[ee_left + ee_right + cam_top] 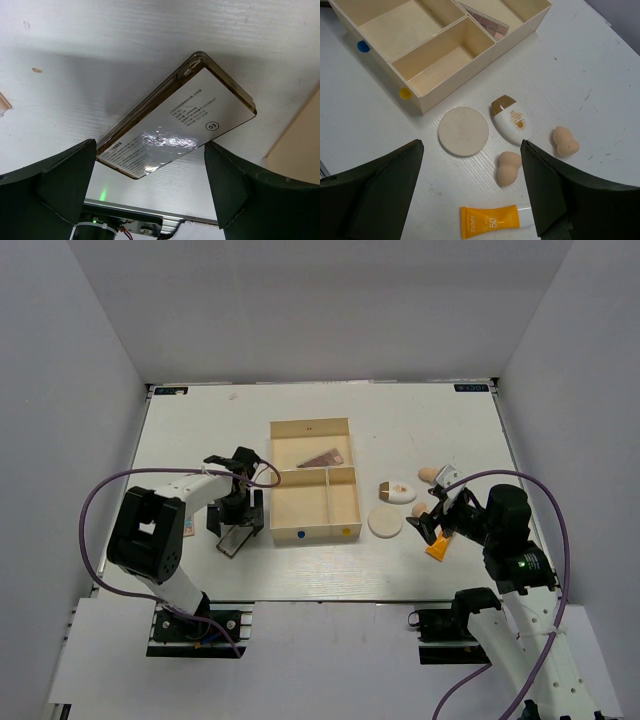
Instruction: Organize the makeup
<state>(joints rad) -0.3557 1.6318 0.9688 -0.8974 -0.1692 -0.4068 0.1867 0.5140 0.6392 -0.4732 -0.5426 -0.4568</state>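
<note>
- While the left gripper [236, 524] hangs over the table's [180, 430] left half with its jaws spread wide, it grips nothing; one finger stands on either side of a flat palette [175, 130].
- That palette lies flat on the table, printed label side up, just left of the tray's front corner. Its case is a brownish clear plastic.
- Mid-table sits the cream tray [272, 455], with one long rear compartment and two smaller front ones.
- A second palette [322, 458], with brownish-pink shades, lies tilted in the rear compartment. Both front compartments hold nothing.
- A blue dot [301, 534] and a yellow dot [346, 532] mark the tray's front wall.
- Just right of the tray lies the round cream puff [463, 131], flat on the table.
- Beside it, a little farther back, lies a white oval piece [510, 120] with a brown end.
- Two peach sponges follow: one [509, 168] near the puff, the other [565, 140] farther right, apart from the first.
- An orange tube [490, 221] lies nearest the right arm.
- Right gripper [471, 150]: jaws wide apart and pinching nothing, poised above the tube and the nearer sponge.
</note>
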